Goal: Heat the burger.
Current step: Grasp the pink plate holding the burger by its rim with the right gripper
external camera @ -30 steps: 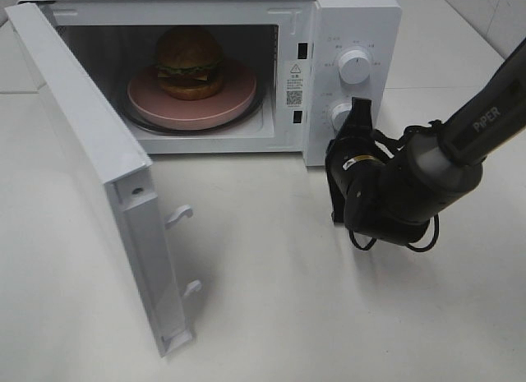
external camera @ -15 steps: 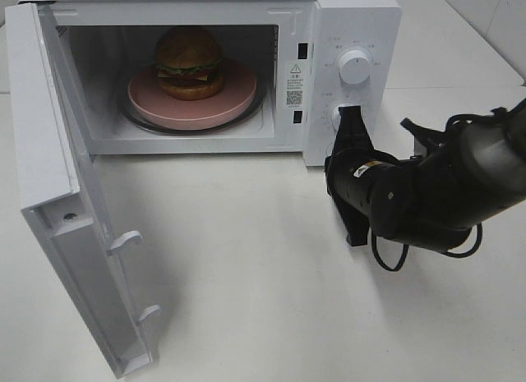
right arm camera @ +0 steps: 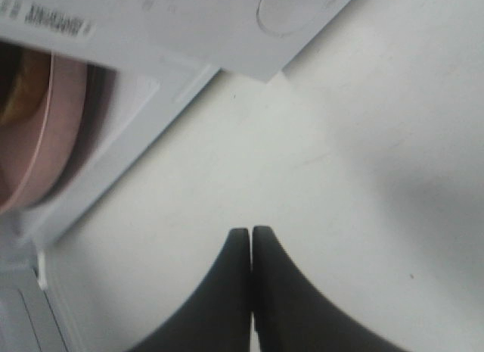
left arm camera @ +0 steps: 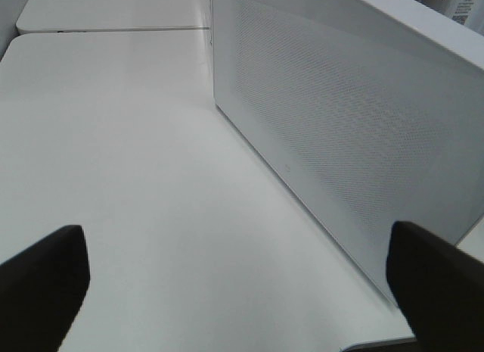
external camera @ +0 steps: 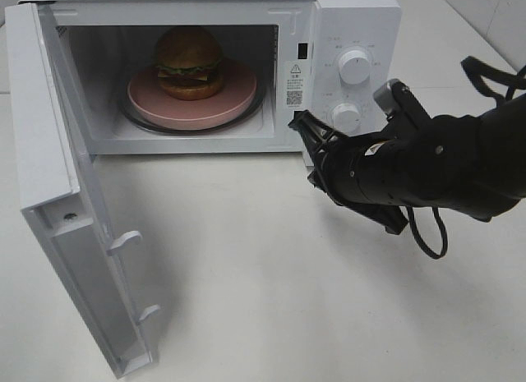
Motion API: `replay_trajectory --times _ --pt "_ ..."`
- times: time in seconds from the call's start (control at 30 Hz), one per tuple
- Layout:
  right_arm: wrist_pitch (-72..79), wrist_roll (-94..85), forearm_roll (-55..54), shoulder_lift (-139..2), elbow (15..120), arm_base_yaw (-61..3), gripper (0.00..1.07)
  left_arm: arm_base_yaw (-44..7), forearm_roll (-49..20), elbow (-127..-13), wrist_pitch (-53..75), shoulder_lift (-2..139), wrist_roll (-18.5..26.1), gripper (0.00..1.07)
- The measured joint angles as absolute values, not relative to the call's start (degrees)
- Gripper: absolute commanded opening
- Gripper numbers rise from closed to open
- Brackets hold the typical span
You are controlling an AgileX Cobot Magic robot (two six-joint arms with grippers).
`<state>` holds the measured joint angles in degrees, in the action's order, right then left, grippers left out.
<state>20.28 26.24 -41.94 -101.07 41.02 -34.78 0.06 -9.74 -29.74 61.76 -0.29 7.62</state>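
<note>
My right claw (external camera: 301, 119), shut and empty, shifts left off the microwave (external camera: 362, 20) dial (external camera: 346, 117); closing the door (external camera: 49, 144) on the burger (external camera: 189, 60) likely follows.

A boxy white microwave oven (external camera: 353, 20) stands at the far side of the white tabletop (external camera: 288, 300). Its white door (external camera: 49, 144) hangs wide open on the left. Inside, a round pink plate (external camera: 238, 92) sits on the dark turntable (external camera: 138, 124). Two round white dials (external camera: 354, 66) are on its right panel.

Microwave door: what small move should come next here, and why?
Probably start swinging the door shut. The burger already sits on the pink plate inside, the door stands wide open, and the open left gripper faces its outer side.
</note>
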Motion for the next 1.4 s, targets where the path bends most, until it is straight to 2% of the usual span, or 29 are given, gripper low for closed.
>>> replay_trajectory --times 0.17,0.23,0.33,0.4,0.43,0.5,0.6,0.67,0.7,0.77,0.87,1.07,1.13,1.4 --pt "10.14 11.69 -40.57 -97.98 40.97 -34.78 0.01 0.06 -9.74 -29.74 61.76 -0.29 7.62 1.00" --pt "2.18 4.76 -36.27 -96.20 41.25 -34.78 0.01 0.06 -9.74 -29.74 61.76 -0.29 7.62 1.00" --pt "-0.34 3.72 -34.38 -95.97 41.71 -34.78 0.01 0.06 -9.74 -29.74 61.76 -0.29 7.62 1.00" --pt "-10.60 1.55 -25.50 -95.86 44.58 -34.78 0.01 0.06 -9.74 -29.74 61.76 -0.29 7.62 1.00" --pt "-10.60 1.55 -25.50 -95.86 44.58 -34.78 0.01 0.06 -9.74 -29.74 61.76 -0.29 7.62 1.00" --pt "-17.76 1.43 -17.88 -95.86 46.93 -34.78 0.02 0.06 -9.74 -29.74 61.76 -0.29 7.62 1.00" --pt "-20.34 1.38 -15.01 -95.86 47.84 -34.78 0.03 0.06 -9.74 -29.74 61.76 -0.29 7.62 1.00" --pt "-27.10 0.00 -7.62 -95.86 50.65 -34.78 0.04 0.06 -9.74 -29.74 61.76 -0.29 7.62 1.00" --pt "-27.10 0.00 -7.62 -95.86 50.65 -34.78 0.04 0.06 -9.74 -29.74 61.76 -0.29 7.62 1.00" --pt "-35.12 -5.73 0.34 -95.86 53.80 -34.78 0.05 0.06 -9.74 -29.74 61.76 -0.29 7.62 1.00" --pt "-39.48 -12.38 3.84 -95.86 55.86 -34.78 0.06 0.06 -9.74 -29.74 61.76 -0.29 7.62 1.00" --pt "-42.97 -24.12 5.16 -95.86 57.81 -34.78 0.07 0.06 -9.74 -29.74 61.76 -0.29 7.62 1.00" --pt "-43.49 -38.27 5.79 -95.86 59.82 -34.78 0.09 0.06 -9.74 -29.74 61.76 -0.29 7.62 1.00" --pt "-41.94 -64.17 6.82 -95.86 61.59 -34.78 0.11 0.06 -9.74 -29.74 61.76 -0.29 7.62 1.00"
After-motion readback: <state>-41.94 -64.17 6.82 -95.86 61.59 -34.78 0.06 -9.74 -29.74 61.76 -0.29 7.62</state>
